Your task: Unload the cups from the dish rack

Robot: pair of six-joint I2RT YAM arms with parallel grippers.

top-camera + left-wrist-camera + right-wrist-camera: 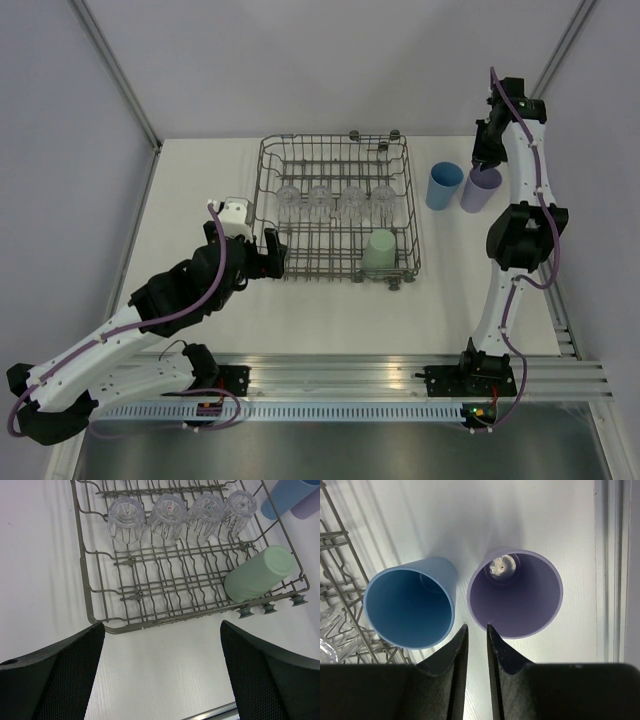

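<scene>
Dish rack (150, 582) lies before wide left claw (162, 625); right claw (477, 626), narrowly parted, empty, hangs just above blue cup (410, 605), lavender cup (520, 600).

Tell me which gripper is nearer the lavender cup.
Right. The right gripper hangs just above the lavender cup, beside the blue cup; the left gripper is away on the dish rack's other side.

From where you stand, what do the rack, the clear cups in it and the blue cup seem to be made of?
The dish rack looks like grey metal wire: thin rods, dull sheen. The clear cups could be glass or plastic: transparent, ribbed, glinting. The blue cup looks like matte plastic: opaque, even colour, thin wall.
</scene>
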